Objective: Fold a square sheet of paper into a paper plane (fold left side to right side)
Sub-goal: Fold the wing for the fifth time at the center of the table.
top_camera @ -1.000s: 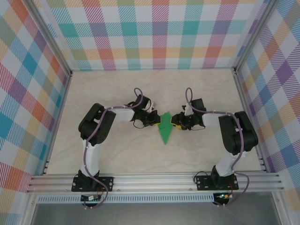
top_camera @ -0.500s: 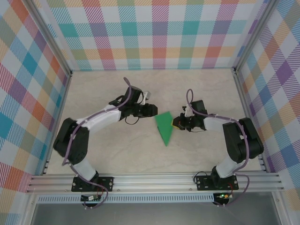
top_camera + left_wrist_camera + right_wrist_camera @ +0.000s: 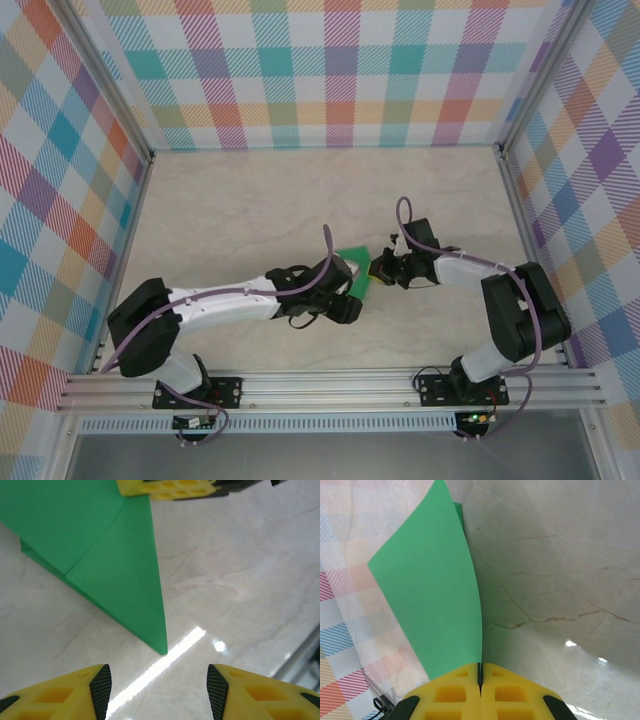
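Green folded paper dart [image 3: 115, 575] flat on pale marble table [image 3: 250, 580], long axis ending in tip aimed at open, empty left hand [image 3: 159, 684]; right hand [image 3: 480, 672] pinches its edge.

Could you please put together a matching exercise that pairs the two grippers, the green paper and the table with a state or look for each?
Column one:
1. left gripper
2. right gripper
3. green paper
4. table

Column two:
A. pale, marbled surface
B. open, with nothing between its fingers
C. folded to a sharp point
D. shut on an edge of the paper

Pairs: 1-B, 2-D, 3-C, 4-A
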